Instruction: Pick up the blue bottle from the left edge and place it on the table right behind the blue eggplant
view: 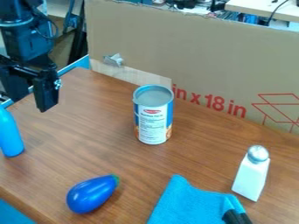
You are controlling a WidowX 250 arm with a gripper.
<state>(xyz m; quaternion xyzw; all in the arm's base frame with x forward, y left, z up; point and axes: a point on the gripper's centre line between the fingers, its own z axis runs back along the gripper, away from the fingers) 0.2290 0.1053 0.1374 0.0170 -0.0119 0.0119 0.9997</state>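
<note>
Over the table's upper left corner hangs the black gripper (pixel 30 92), its two fingers apart with nothing between them. Below it, at the left edge, stands a blue bottle-like object (pixel 9 134), partly cut off by the view. A can (pixel 153 116) with a blue and white label is upright near the middle. In front lies a shiny blue eggplant-shaped toy (pixel 92 194) with a green tip. A blue cloth (pixel 189 204) is spread at the bottom, with a black object (pixel 234 217) on its right part. To the right is a white shaker (pixel 252 175) with a metal cap.
A tall cardboard sheet (pixel 198 54) with red print walls off the back of the wooden table (pixel 88 131). A crumpled silvery piece (pixel 114 59) sticks to it. Behind the cardboard are cables and another tabletop (pixel 265 9).
</note>
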